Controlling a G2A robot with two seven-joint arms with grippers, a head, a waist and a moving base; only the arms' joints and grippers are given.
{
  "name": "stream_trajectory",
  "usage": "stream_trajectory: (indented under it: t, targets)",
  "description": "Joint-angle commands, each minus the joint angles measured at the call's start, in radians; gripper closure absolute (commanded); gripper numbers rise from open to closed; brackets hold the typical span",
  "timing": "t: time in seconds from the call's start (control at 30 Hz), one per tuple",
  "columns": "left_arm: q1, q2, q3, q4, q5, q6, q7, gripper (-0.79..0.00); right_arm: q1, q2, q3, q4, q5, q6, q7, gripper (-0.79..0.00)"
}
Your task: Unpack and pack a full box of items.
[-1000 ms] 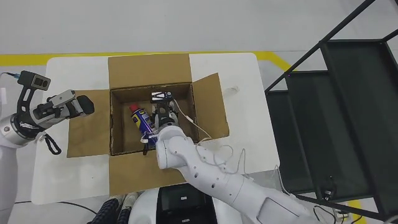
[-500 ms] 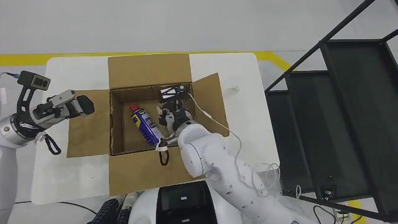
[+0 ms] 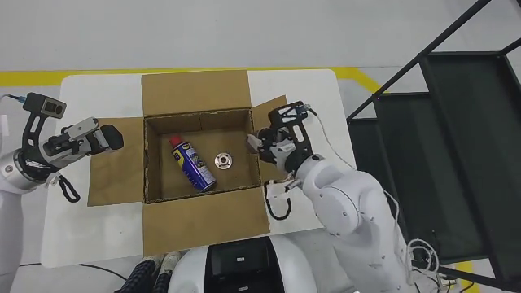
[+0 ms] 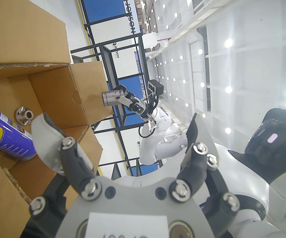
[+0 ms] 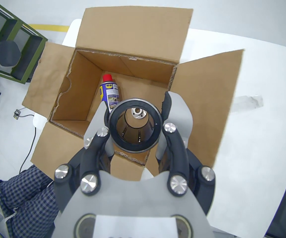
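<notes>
A brown box [image 3: 199, 122] sits open on the white table [image 3: 98, 89]. Its four flaps are folded out, and the right flap [image 3: 277, 142] tilts up.

A blue and yellow spray can [image 3: 192, 163] lies on its side on the floor of the box. Its red cap points to the far wall, away from the robot. Just beside the can lies a small round metal part [image 3: 222, 159] with a hole in the middle. The two look a little apart.

The right claw [image 3: 264, 142] is up in the air over the right wall of the box, by the tilted flap. It squeezes a short metal tube [image 5: 133, 146] with a black rim, one finger on each side. The tube is hollow, and in the right wrist view the small metal part shows through it, down in the box. In the left wrist view the tube [image 4: 110, 98] is above the top edge of the box.

The left claw [image 3: 112, 137] is over the left flap, outside the box. Its fingers [image 4: 42, 130] are spread wide and nothing is between them.

On the table past the right flap lies a small see-through thing [image 3: 305, 118], maybe a bit of clear plastic.
</notes>
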Motion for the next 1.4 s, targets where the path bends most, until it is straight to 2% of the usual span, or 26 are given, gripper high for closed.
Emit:
stream_trajectory:
  t: [0.0,0.13,0.33,0.47,0.67,0.83,1.07,1.37]
  targets:
    - [0.0,0.0,0.0,0.0,0.0,0.0,0.0,-0.785,-0.028,0.005,0.058,-0.026,0.038,-0.011,-0.004,0.0]
    - [0.0,0.0,0.0,0.0,0.0,0.0,0.0,-0.785,-0.089,0.013,0.172,-0.075,0.111,0.007,-0.024,0.0]
    - [0.0,0.0,0.0,0.0,0.0,0.0,0.0,-0.785,-0.154,0.021,0.341,-0.078,0.238,0.019,-0.084,0.0]
    - [0.0,0.0,0.0,0.0,0.0,0.0,0.0,-0.785,-0.18,0.025,0.401,-0.068,0.248,0.066,-0.087,0.0]
    - [0.0,0.0,0.0,0.0,0.0,0.0,0.0,-0.785,-0.091,0.032,0.412,0.081,0.172,0.164,-0.069,0.0]
    - [0.0,0.0,0.0,0.0,0.0,0.0,0.0,-0.785,0.013,0.033,0.357,0.25,0.066,0.264,-0.108,0.0]
    - [0.0,0.0,0.0,0.0,0.0,0.0,0.0,-0.785,0.132,0.032,0.291,0.484,-0.015,0.31,-0.151,0.0]
    - [0.0,0.0,0.0,0.0,0.0,0.0,0.0,-0.785,0.132,0.032,0.291,0.484,-0.015,0.31,-0.151,0.0]
